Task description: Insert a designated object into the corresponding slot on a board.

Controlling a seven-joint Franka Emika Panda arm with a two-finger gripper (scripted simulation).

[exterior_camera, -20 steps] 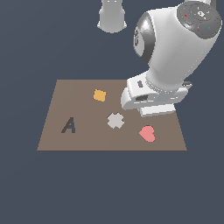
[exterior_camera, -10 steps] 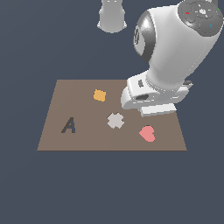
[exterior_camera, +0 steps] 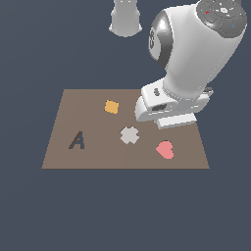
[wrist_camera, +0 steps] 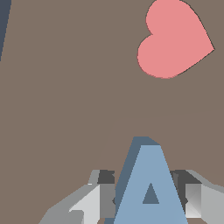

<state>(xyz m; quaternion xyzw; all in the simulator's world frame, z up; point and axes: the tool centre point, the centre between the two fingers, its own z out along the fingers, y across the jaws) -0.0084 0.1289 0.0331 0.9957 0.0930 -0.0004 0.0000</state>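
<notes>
Here the arm [exterior_camera: 196,59] hangs over the board's [exterior_camera: 88,117] far right part. A-shaped slot [exterior_camera: 77,140] sits near the left edge; pink heart [exterior_camera: 165,149] near the front right corner. Gripper [wrist_camera: 146,199] clamps the blue A block [wrist_camera: 151,188] between both fingers [wrist_camera: 98,197], above the board

We see the light-blue A block [wrist_camera: 151,188] upright between the gripper [wrist_camera: 148,199] fingers, which press its sides, above the brown board [exterior_camera: 93,157]. The dark A-shaped slot [exterior_camera: 77,140] lies open near the board's edge on the exterior view's left.
</notes>
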